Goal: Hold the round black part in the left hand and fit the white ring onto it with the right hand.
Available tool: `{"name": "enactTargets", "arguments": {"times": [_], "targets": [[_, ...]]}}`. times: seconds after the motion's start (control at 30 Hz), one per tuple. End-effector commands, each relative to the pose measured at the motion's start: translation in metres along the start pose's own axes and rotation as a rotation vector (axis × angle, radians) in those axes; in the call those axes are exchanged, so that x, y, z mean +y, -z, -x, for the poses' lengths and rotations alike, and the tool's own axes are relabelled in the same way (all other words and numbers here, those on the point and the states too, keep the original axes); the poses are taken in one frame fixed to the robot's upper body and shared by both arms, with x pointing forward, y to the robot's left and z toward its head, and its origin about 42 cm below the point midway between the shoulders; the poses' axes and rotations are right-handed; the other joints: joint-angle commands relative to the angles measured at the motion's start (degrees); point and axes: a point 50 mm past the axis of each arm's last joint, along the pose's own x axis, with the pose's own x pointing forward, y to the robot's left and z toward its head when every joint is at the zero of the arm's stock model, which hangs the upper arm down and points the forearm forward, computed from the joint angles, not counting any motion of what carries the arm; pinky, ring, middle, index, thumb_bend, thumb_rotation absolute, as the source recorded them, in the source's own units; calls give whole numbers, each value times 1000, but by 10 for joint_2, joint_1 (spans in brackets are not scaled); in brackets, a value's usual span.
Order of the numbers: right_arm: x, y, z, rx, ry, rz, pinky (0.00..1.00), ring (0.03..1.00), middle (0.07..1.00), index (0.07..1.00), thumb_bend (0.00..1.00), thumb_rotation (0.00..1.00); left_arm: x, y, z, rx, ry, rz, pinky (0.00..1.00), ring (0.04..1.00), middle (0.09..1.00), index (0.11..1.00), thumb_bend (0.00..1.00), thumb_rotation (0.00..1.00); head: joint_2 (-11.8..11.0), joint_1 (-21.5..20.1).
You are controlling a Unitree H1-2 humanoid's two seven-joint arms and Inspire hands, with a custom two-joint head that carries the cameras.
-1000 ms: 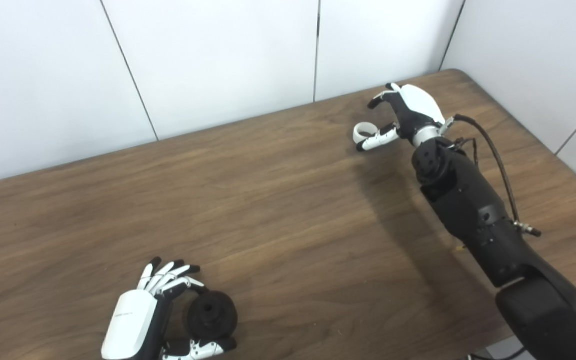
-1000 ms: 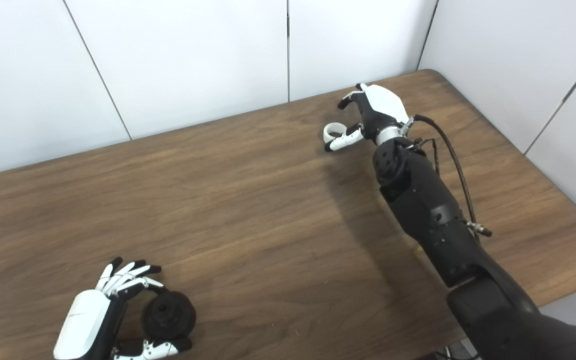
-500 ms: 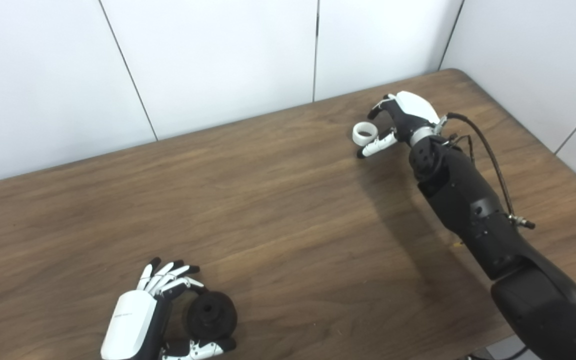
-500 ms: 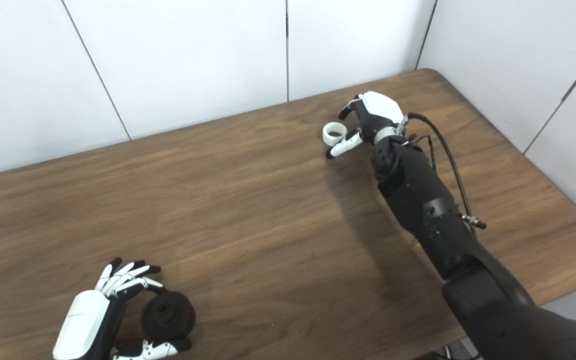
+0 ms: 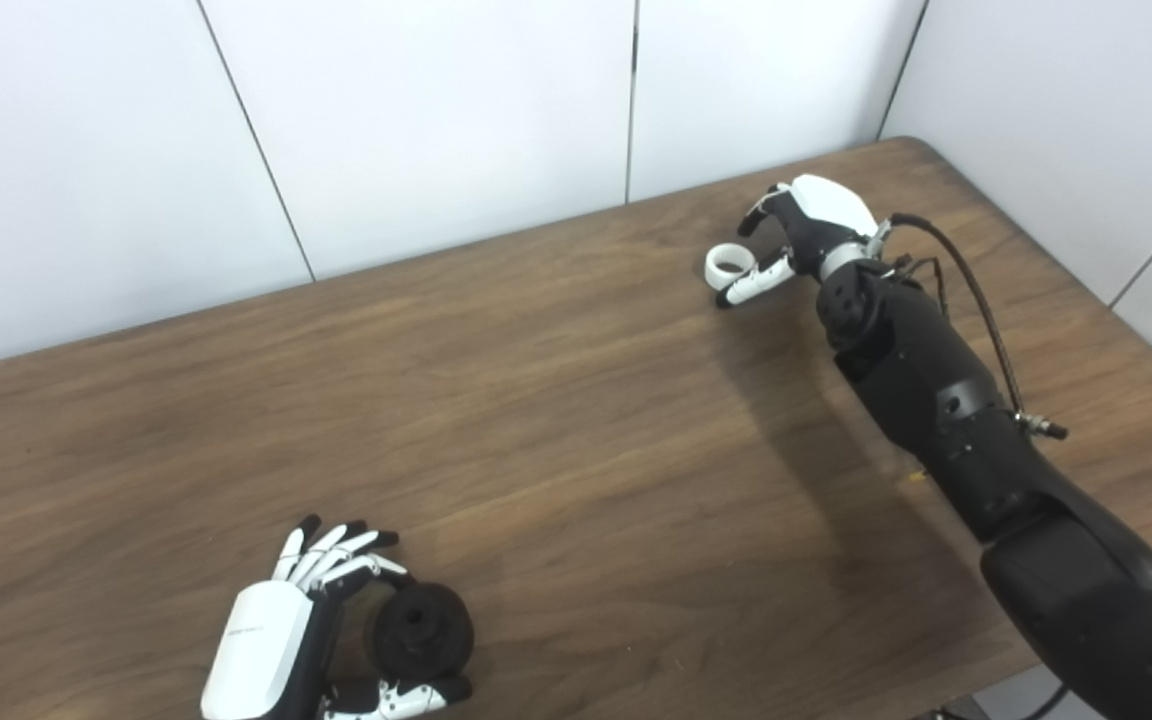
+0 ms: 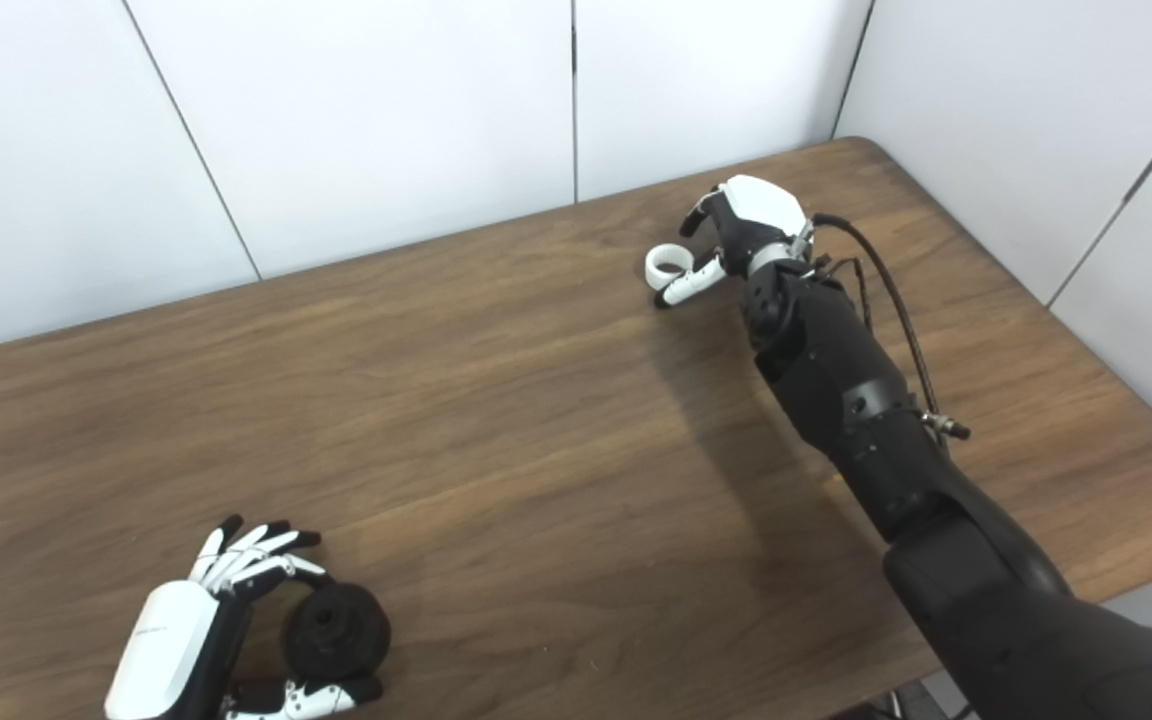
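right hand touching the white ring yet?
Cannot tell. In the left eye view the right hand curls around the white ring, its thumb close beside it, but no contact or gap shows plainly.

Round part (image 5: 423, 630) at table's (image 5: 556, 420) near left, ring (image 5: 729, 264) far right, well apart.

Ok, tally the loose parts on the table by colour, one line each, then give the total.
Black: 1, the round black part, by the left hand.
White: 1, the white ring, at the right hand.
Total: 2 parts on the wooden table.
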Motion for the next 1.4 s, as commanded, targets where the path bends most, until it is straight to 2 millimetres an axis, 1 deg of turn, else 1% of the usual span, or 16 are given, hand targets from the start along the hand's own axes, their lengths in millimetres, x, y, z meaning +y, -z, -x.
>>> {"name": "enactTargets", "arguments": {"times": [0.0, 0.2, 0.5, 0.87, 0.9, 0.93, 0.97, 1.07, 1.37], "targets": [[-35, -13, -9, -29, 91, 5, 1000, 1000, 947, 680, 821, 269, -6, 5, 9, 42, 40, -25, 1000, 886, 802, 484, 525, 56, 1, 0], [-35, -15, -10, -34, 82, -14, 1000, 1000, 933, 654, 810, 249, -7, 3, 10, 42, 37, -26, 1000, 886, 802, 484, 525, 56, 2, 3], [-32, -15, -11, -28, 59, -15, 1000, 1000, 927, 638, 803, 246, -6, 3, 10, 41, 41, -25, 1000, 887, 805, 484, 525, 56, 3, 4], [-28, -13, -10, -24, 48, -23, 1000, 995, 911, 596, 781, 211, -5, 2, 10, 44, 42, -31, 1000, 888, 805, 484, 525, 57, 7, 5], [-28, -12, -10, -23, 47, -22, 1000, 995, 910, 545, 656, 182, -6, 2, 10, 43, 43, -30, 1000, 889, 806, 484, 525, 57, 8, 5], [-28, -11, -9, -23, 47, -24, 1000, 996, 909, 513, 577, 161, -6, 2, 10, 43, 43, -30, 1000, 890, 806, 484, 525, 57, 8, 5], [-28, -11, -9, -24, 50, -26, 1000, 995, 906, 502, 550, 152, -6, 1, 10, 43, 43, -33, 1000, 890, 806, 484, 525, 57, 9, 5], [-27, -9, -8, -32, 64, -32, 1000, 984, 884, 489, 524, 137, -6, 1, 10, 41, 42, -35, 1000, 890, 804, 484, 525, 57, 8, 6], [-25, -4, -5, -42, 74, -15, 1000, 970, 855, 487, 521, 132, -6, -2, 9, 42, 41, -33, 1000, 892, 804, 484, 525, 58, 9, 8]]}}
